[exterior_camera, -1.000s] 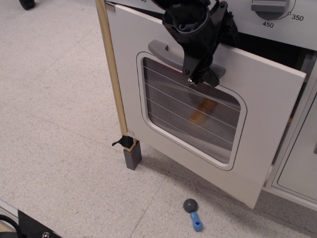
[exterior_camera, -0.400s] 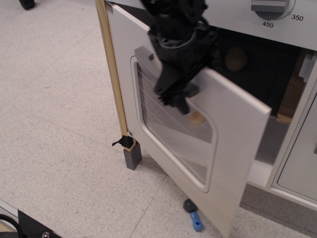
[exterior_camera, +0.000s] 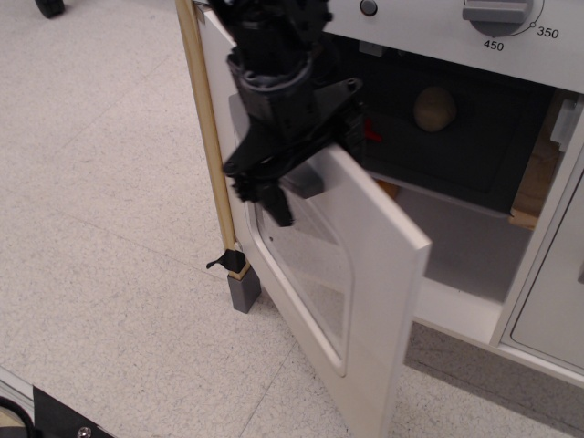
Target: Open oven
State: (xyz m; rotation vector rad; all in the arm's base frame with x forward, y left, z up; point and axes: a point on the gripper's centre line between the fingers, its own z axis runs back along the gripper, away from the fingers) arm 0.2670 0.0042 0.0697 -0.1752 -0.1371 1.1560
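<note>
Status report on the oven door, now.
Pincer at the grey handle, jaws open. Oven door swung well open, dark cavity exposed. Nothing seen blocking the door's swing.

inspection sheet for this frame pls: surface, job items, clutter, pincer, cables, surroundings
Surface: speckled light floor, bare where visible.
Job's things: oven with its door swung wide, edge toward the camera; dark cavity exposed, a round tan object inside; dial marked 350 and 450 above.
Clutter: nothing seen on the floor.
Pincer: black pincer at the door's grey handle; jaws open.
Cables: nothing clearly seen; a small black strap sits at the base of the wooden post.
Surroundings: grey foot under the post; white cabinet panel at right.
</note>
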